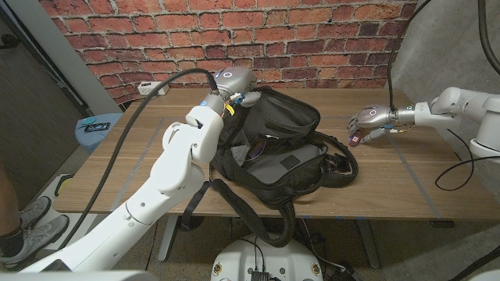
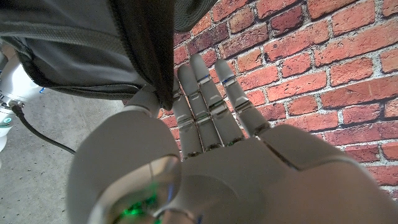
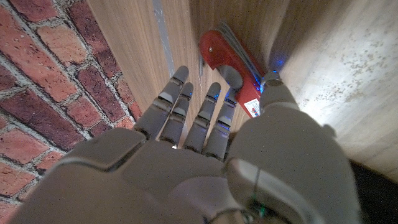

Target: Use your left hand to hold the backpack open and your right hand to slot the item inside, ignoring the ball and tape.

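Observation:
A black backpack [image 1: 281, 164] lies on the wooden table [image 1: 406, 176] with its main pocket gaping toward the robot. My left hand [image 1: 234, 98] is at the bag's far upper rim and lifts it; in the left wrist view the fabric edge [image 2: 163, 74] runs between the thumb and the straight fingers [image 2: 208, 106] of my left hand [image 2: 205, 155]. To the right of the bag, my right hand [image 1: 369, 121] is part open around a small flat red item [image 1: 356, 140] on the table. In the right wrist view my right hand [image 3: 205, 143] has thumb and fingertips at the red item [image 3: 227, 53], not yet closed on it.
A brick wall stands behind the table. A white power strip [image 1: 152, 87] lies at the far left of the table, and a blue stool [image 1: 98, 125] stands beyond the left edge. A person's shoe [image 1: 31, 226] shows at the lower left. Black straps [image 1: 344, 160] trail from the bag's right side.

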Controlling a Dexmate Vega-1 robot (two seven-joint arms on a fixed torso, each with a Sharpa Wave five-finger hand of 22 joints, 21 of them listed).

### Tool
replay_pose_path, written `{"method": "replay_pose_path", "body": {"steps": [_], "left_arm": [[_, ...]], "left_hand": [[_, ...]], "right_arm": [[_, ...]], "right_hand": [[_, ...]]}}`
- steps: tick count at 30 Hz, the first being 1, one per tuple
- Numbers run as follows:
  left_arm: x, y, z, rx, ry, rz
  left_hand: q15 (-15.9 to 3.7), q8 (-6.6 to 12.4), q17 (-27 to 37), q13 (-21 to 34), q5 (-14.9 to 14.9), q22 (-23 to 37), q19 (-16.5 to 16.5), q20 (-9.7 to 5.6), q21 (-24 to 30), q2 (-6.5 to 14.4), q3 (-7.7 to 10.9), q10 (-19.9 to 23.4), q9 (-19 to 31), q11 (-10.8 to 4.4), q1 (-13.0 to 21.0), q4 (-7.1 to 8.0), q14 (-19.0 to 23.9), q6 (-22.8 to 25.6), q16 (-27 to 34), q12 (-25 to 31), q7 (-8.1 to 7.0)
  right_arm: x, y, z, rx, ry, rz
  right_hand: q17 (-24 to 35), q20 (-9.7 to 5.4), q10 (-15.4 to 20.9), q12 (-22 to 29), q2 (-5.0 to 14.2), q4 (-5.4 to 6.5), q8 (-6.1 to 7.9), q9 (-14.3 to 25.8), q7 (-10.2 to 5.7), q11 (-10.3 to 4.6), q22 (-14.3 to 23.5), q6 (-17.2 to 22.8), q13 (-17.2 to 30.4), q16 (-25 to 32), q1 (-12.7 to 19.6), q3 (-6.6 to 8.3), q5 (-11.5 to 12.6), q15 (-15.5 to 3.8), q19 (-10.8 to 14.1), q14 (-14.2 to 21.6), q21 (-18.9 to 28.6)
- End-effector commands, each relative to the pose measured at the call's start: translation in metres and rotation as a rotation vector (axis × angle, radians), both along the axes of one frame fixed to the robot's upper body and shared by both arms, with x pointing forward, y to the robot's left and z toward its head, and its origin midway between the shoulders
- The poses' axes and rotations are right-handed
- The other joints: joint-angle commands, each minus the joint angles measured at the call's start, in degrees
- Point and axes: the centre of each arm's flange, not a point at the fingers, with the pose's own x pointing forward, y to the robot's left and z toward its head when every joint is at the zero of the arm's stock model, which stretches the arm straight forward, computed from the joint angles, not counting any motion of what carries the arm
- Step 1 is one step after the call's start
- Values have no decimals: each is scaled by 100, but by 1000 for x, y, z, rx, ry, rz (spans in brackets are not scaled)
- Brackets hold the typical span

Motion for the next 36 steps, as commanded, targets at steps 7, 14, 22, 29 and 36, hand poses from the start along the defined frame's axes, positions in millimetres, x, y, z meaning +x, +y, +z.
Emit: {"method": "replay_pose_path", "body": {"steps": [7,14,22,29,36], "left_arm": [[1,5,0,-1,-1,-18],[2,6,1,-1,-2,-22],[5,7,2,4,1,-31],[5,11,2,6,-1,-36],[6,13,2,9,-2,-41]], "left_hand": [[-12,45,18,-3,22,-12,-43,-6,82,-6,42,-2,7,-3,38,16,58,-35,-44,43,-6],[-9,46,30,3,20,-18,-58,-5,102,-4,38,-2,-8,-9,30,21,51,-38,-50,52,-10],[-9,54,27,-15,21,-25,-67,-4,130,-1,46,-15,-14,-10,35,16,60,-47,-63,43,-10],[-9,66,43,9,19,-31,-82,-5,149,5,46,-28,-9,-6,36,16,50,-51,-66,59,-17],[-13,79,39,-11,20,-37,-81,-9,179,-5,51,-14,-9,2,37,10,60,-52,-79,59,-17]], "right_arm": [[2,10,-4,60,-10,29],[4,11,-8,89,-16,24],[4,12,-11,112,-14,33],[2,13,-12,131,-15,48],[-1,15,-12,158,-12,69]], "right_hand": [[103,-518,518,231,41,-36,160,37,-50,-5,17,466,103,133,237,1,61,-1039,235,388,55],[151,-558,793,354,47,-56,258,47,-56,-35,22,729,158,183,363,-12,70,-1059,353,609,70],[208,-632,1101,449,87,-60,397,66,-71,-101,27,1074,158,220,543,-22,73,-1073,472,846,78],[237,-666,1267,477,122,-61,481,84,-106,-116,31,1262,132,221,672,-34,64,-1080,537,968,79],[269,-692,1390,485,170,-59,537,94,-90,-132,34,1392,105,229,788,-46,40,-1083,587,1081,80]]}}
